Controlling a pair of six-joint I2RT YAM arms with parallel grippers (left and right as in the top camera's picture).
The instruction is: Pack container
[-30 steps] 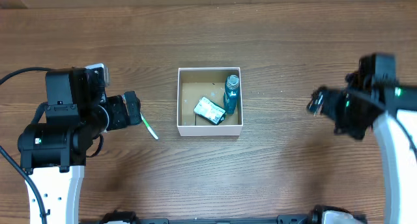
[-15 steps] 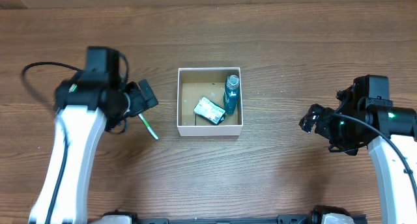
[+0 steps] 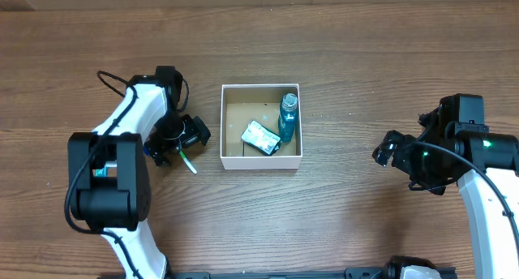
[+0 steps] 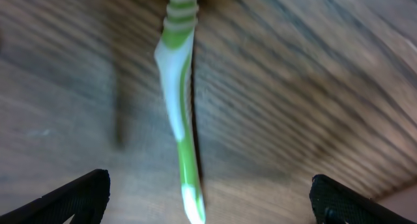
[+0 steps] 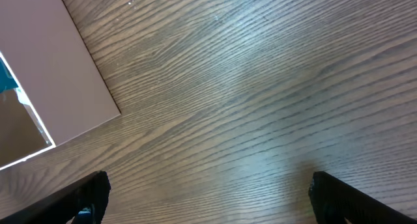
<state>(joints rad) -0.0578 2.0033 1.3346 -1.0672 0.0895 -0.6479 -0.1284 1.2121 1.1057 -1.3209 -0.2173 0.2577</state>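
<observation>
The left gripper [image 3: 186, 141] hovers with fingers spread over the green toothbrush [image 4: 177, 87], ready to straddle its handle, just left of the container [image 3: 261, 162] at mid-table; the right gripper [image 3: 388, 149] hangs aside, released and empty

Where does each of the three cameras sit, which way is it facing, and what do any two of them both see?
Overhead: above the table, looking down on the container, the toothbrush, the left arm and the right arm.
Left wrist: on the left arm, facing down at the toothbrush; the open left gripper shows its fingertips in the bottom corners.
Right wrist: on the right arm, facing down at the table and the container's wall; the right gripper shows likewise.
Shared: overhead and left wrist both show the toothbrush.
</observation>
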